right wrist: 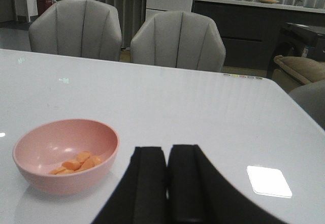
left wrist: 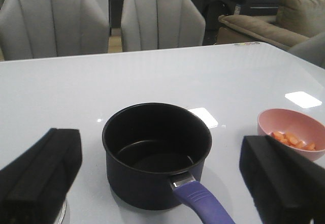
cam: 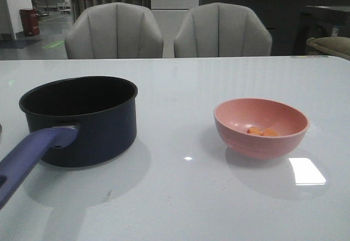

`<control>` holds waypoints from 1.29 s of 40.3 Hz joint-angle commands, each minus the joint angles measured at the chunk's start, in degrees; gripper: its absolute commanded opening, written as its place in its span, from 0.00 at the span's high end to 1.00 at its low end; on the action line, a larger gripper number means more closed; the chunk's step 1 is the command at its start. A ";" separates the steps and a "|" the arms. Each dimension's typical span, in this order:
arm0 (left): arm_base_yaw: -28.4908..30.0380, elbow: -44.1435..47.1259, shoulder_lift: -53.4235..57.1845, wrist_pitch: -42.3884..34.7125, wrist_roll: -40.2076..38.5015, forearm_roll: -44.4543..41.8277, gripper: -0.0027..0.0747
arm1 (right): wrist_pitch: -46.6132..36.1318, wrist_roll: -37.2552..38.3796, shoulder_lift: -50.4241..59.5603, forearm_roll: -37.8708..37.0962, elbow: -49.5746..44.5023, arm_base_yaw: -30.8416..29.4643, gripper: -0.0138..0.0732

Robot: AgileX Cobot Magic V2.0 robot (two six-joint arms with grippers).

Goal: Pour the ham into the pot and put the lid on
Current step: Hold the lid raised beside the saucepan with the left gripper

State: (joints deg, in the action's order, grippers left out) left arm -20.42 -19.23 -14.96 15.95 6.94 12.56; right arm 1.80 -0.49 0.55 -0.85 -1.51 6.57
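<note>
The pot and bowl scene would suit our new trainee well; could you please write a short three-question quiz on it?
1. True or false: the ham lies in the pot.
2. Which gripper is open: A left, B right?
3. Fill in: the pot's handle is coloured ____.

Key: 1 false, it lies in the pink bowl; 2 A; 3 purple-blue.

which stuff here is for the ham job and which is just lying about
For the job: ham, in the pink bowl; pot, uncovered; lid, not clearly in view.
Just about: two grey chairs, sofa.
</note>
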 commanded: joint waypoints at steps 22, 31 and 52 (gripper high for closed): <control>-0.79 -1.41 0.25 -3.13 -0.03 -1.70 0.09 | 8.54 -0.01 -18.06 0.25 20.62 -0.14 0.67; -0.79 -1.41 0.25 -3.13 -0.03 -1.70 0.09 | 8.28 -0.01 -22.74 1.74 20.64 -0.14 0.67; -0.79 -1.41 0.25 -3.13 -0.03 -1.70 0.09 | 21.77 -0.06 -50.71 12.82 37.33 1.37 0.21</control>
State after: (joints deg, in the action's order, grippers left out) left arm -20.78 -19.05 -14.26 17.21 6.94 10.50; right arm 25.62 0.00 -45.78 9.66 31.34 7.52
